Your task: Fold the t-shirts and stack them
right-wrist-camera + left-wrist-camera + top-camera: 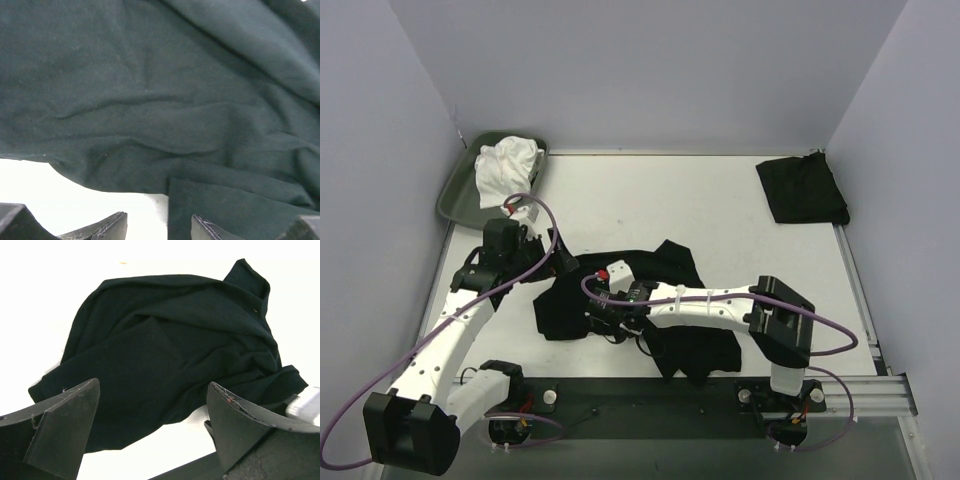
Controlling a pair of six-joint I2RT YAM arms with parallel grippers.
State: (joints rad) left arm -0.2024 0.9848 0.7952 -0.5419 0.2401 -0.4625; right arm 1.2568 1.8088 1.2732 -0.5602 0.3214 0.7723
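A crumpled black t-shirt (665, 275) lies near the table's front middle. It lies in the middle of the left wrist view (175, 350) and fills the right wrist view (165, 90). A second black t-shirt (803, 190) lies folded flat at the back right. My left gripper (556, 263) is open and empty at the crumpled shirt's left edge; in its own view (152, 405) bare table and the shirt's hem show between the fingers. My right gripper (604, 320) hovers low over the shirt's front left part. It is open (159, 222), with a folded cloth edge just ahead of its fingertips.
A grey-green tray (460, 190) sits at the back left corner with a white cloth (506, 166) bunched in it. Purple-grey walls close the table on three sides. A metal rail (860, 385) runs along the front right edge.
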